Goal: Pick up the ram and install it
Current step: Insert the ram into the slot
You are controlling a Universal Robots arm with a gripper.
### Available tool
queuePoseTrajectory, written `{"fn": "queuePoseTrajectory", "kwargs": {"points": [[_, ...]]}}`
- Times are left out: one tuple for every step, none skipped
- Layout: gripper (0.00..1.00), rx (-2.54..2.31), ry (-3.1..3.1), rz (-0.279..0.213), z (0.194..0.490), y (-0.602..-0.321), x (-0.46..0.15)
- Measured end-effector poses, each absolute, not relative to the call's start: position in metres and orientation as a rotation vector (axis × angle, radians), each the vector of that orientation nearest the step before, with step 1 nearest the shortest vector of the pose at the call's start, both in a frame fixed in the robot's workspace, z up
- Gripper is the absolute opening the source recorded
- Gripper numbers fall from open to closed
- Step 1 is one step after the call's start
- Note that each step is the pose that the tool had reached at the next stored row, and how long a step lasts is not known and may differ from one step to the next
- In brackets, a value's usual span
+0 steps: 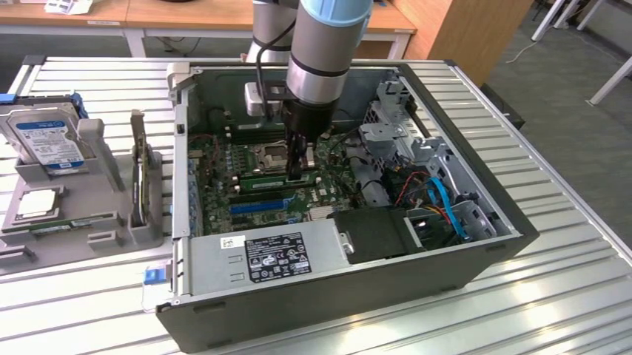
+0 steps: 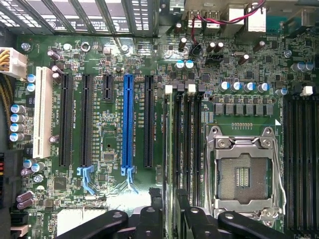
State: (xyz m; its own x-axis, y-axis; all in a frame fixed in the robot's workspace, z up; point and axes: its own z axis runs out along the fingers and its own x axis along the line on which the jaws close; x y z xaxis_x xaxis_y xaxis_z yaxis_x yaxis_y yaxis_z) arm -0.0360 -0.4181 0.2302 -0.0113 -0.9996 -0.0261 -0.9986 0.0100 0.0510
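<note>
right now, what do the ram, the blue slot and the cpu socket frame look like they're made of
ram: green circuit board, probably fibreglass laminate with a matt finish; the flat green colour suggests it.
blue slot: moulded plastic, slightly glossy; the colour is even and the clip at its end is moulded.
socket frame: bare metal, likely steel; it is silvery with bright reflections and a thin wire lever.

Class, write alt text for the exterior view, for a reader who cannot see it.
A robot arm's gripper reaches down into an open computer case on a slatted metal table, right at a green stick of ram on the motherboard. At the exterior view's left, a hard drive stands in a grey holder.
</note>
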Motion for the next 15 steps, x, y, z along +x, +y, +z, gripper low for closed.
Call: {"fn": "queuePoseTrajectory", "kwargs": {"points": [[0.25, 2.197, -2.22, -0.085, 0.231, -0.418, -0.036], [0.25, 2.196, -2.22, -0.085, 0.232, -0.418, -0.036], [0.25, 2.197, -2.22, -0.085, 0.233, -0.418, -0.036], [0.25, 2.196, -2.22, -0.085, 0.234, -0.418, -0.036], [0.25, 2.197, -2.22, -0.085, 0.236, -0.418, -0.036], [0.25, 2.196, -2.22, -0.085, 0.237, -0.418, -0.036], [0.25, 2.196, -2.22, -0.085, 0.238, -0.418, -0.036], [0.25, 2.196, -2.22, -0.085, 0.24, -0.418, -0.036], [0.25, 2.196, -2.22, -0.085, 0.241, -0.418, -0.036], [0.25, 2.197, -2.22, -0.085, 0.242, -0.418, -0.036], [0.25, 2.196, -2.22, -0.085, 0.244, -0.418, -0.036], [0.25, 2.196, -2.22, -0.085, 0.245, -0.418, -0.036], [0.25, 2.196, -2.22, -0.085, 0.246, -0.418, -0.036], [0.25, 2.196, -2.22, -0.085, 0.247, -0.418, -0.036], [0.25, 2.197, -2.22, -0.085, 0.248, -0.418, -0.036]]}}
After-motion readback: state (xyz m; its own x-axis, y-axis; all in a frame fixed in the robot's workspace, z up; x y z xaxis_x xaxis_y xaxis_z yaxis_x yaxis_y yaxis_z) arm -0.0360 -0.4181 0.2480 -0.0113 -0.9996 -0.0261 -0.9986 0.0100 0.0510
